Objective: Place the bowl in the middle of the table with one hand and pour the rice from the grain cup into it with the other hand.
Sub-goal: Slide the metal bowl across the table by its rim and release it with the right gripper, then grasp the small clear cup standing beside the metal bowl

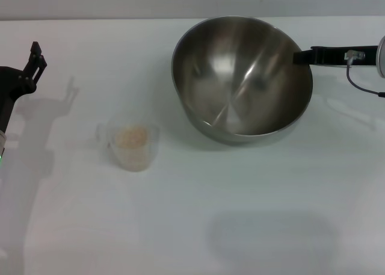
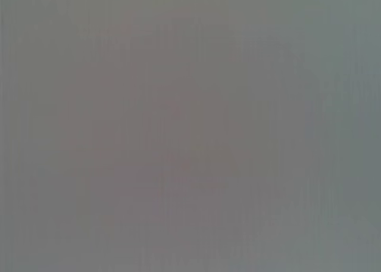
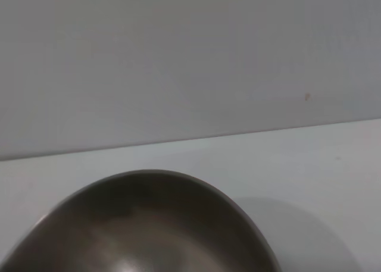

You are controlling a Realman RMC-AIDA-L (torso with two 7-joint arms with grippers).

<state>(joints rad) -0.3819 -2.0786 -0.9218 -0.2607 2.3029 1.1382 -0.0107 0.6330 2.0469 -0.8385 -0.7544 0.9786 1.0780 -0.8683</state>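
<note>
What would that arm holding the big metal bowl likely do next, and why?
Probably let go of it. The right tool grips the rim of the large shiny stainless-steel bowl, which rests tilted, apparently on the plain white table. The small clear plastic grain cup of pale rice stands untouched, the left tool off to its side.

Head view: the left end effector (image 1: 35, 57) is raised at the far left edge, fingers pointing up and away, arm dark and angled. The right end effector (image 1: 299, 58) reaches in horizontally from the right edge, its fingers closed on the bowl (image 1: 240, 76) rim.
</note>
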